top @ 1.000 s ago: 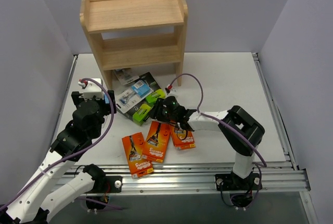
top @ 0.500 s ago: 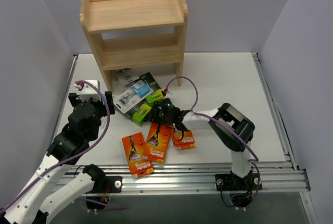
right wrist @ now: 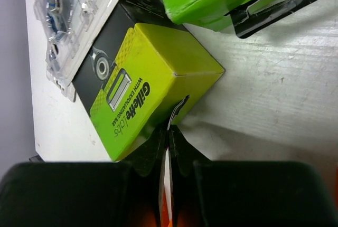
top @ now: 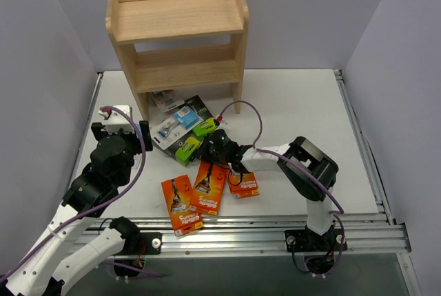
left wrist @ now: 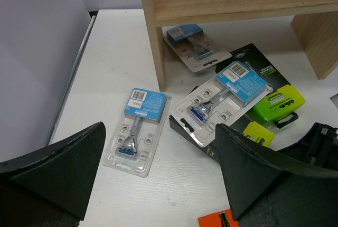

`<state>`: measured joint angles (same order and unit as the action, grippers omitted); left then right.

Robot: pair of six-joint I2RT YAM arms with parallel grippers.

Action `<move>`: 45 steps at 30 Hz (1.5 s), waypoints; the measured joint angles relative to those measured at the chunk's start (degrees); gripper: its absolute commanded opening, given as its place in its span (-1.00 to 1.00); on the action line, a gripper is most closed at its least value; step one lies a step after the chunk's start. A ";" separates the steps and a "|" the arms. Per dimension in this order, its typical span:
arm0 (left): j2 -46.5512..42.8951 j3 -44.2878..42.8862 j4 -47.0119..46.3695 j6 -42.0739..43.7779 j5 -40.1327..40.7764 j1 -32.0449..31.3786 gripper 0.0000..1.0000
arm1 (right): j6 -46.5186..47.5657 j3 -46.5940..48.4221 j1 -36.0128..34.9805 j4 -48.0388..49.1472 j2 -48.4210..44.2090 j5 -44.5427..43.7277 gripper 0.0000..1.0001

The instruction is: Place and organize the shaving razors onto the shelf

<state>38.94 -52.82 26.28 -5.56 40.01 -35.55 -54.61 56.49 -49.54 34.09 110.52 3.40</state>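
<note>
Top view, shelf: the shelf (top: pixel 176 34) stands at the far edge of the table (top: pixel 296 103), left of centre.
Top view, orange boxes: three orange boxes (top: pixel 209 186) lie flat in a loose row near the near edge, between the two arms.
Top view, lime boxes: two lime boxes (top: pixel 187 148) lie side by side on the table in front of the shelf, just beyond the orange boxes.
Top view, blister packs: one of the blister packs (top: pixel 180 118) rests on the black part of a lime box. Another lies under the bottom tier.
Top view, right gripper: the right gripper (top: pixel 215 148) is low, at the nearer lime box.
Left wrist view, left gripper: the left gripper (left wrist: pixel 160 129) hangs above the table, released, fingers spread wide with nothing held.
Left wrist view, blister packs: three, each with a blue card. One lies alone on the table by the shelf's left leg, one is on the black box, and one is under the shelf.
Right wrist view, right gripper: clenched, fingertips pressed together against the lower edge of a lime box. I cannot tell whether a thin flap is pinched.
Right wrist view, other packs: the second lime box is at the top, and a blister pack is at the top left.
</note>
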 measured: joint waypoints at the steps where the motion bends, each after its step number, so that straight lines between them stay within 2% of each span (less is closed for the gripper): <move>1: 0.00 0.00 0.00 0.00 0.00 -0.02 0.88 | -0.04 0.00 -0.09 -0.61 -0.50 -0.02 -1.00; 7: -0.04 0.00 0.00 0.00 0.04 -0.02 0.88 | 0.20 0.24 -1.16 -7.21 -10.23 -1.03 -1.00; 12: -0.07 0.00 0.00 0.00 0.07 -0.04 0.88 | 0.28 1.53 -1.31 -9.97 -20.50 -1.36 -1.00; 15: -0.09 0.00 0.00 0.00 0.07 -0.04 0.88 | 0.66 2.14 -1.46 -11.45 -23.67 -1.70 -1.00; 28: 1.31 0.02 0.09 -2.19 -0.26 -0.04 0.88 | 0.68 2.08 -1.46 -14.64 -24.17 -4.24 -1.00; 37: 2.19 0.02 0.20 -3.23 -1.49 -0.04 0.88 | 4.15 8.76 -1.42 -28.26 -24.13 -8.92 -1.00; 41: 1.99 0.02 0.24 -3.19 -1.49 -0.04 0.88 | 5.33 9.31 -0.79 -30.27 -24.13 -9.42 -1.00; 45: 2.01 0.02 0.48 -2.97 -1.49 -0.04 0.88 | 5.57 9.31 -0.17 -30.67 -24.13 -9.53 -0.69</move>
<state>40.95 -52.80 26.76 -8.54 38.52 -35.59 -49.04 65.80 -49.71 3.42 86.39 -6.13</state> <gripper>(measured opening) 0.940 0.098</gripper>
